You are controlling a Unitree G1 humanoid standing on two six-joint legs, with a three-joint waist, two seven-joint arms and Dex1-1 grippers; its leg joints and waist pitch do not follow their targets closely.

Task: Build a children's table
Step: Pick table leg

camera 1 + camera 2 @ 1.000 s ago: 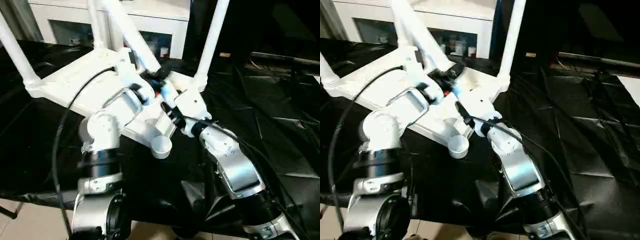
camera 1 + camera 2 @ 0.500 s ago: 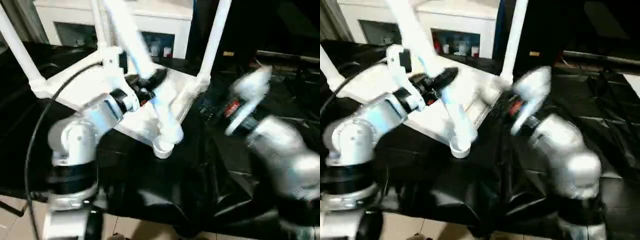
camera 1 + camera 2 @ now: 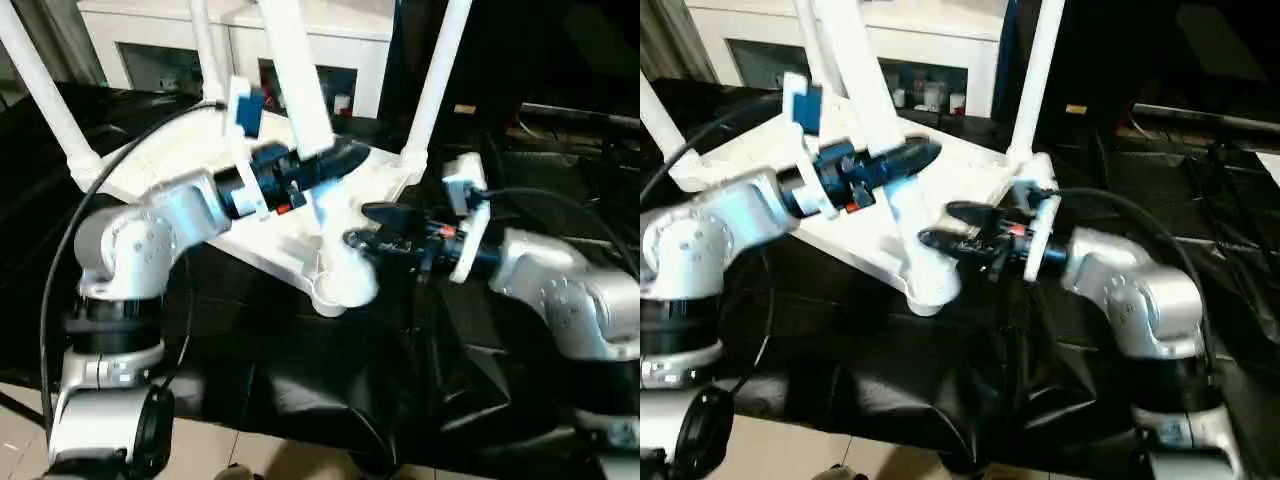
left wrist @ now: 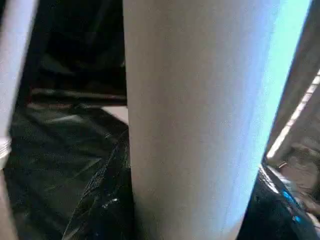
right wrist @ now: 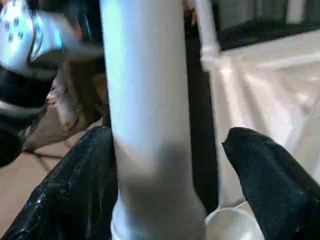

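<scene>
The children's table (image 3: 170, 165) lay upside down on a work surface draped in black sheeting (image 3: 560, 260), its ribbed underside facing up. Three white legs stood upright in corner sockets: one at the far left corner (image 3: 40, 85), one at the far corner (image 3: 200, 45) and one at the right corner (image 3: 440, 75). The fourth leg (image 3: 305, 110) was held over the near corner, its lower end beside the open round socket (image 3: 335, 290) that overhung the black sheeting toward the robot, not in it.

The left claw (image 3: 335, 160) was clamped around this fourth leg partway up, its black fingers (image 4: 100, 200) pressed on either side of the white tube, as the left wrist view showed. The right claw (image 3: 365, 225) reached in from the right, lower on the same leg, just above the socket. Its fingers (image 5: 270, 180) stood apart on either side of the tube, with a clear gap on one side, so it was spread wide and not gripping.

Behind the work surface stood a white cabinet (image 3: 330, 40) with glass-fronted compartments.
</scene>
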